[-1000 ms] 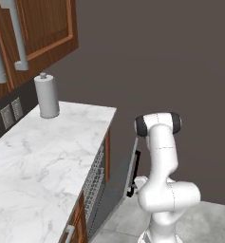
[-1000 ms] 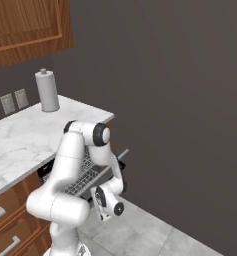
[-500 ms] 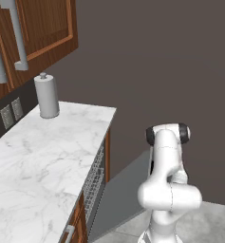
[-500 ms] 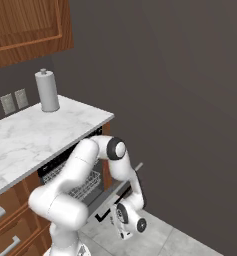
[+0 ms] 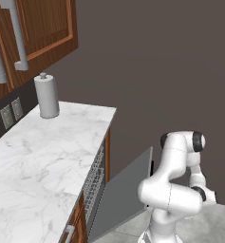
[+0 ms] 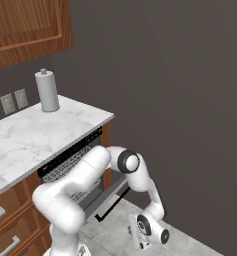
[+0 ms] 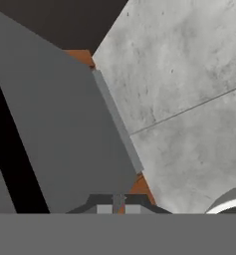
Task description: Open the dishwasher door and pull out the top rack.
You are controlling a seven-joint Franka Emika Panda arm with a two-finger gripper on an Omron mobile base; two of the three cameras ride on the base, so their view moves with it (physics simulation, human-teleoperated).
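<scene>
The dishwasher door [image 5: 121,194] hangs partly lowered below the worktop [image 5: 42,156], the wire rack [image 6: 72,167] inside; the claw (grip impossible to tell) is clear of the door and should first rise and come back over it.

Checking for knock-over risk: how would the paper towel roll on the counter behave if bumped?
The paper towel roll stands tall and narrow on the marble counter, so it probably tips easily. Being paper, it's likely light, and once down its round body could roll.
</scene>
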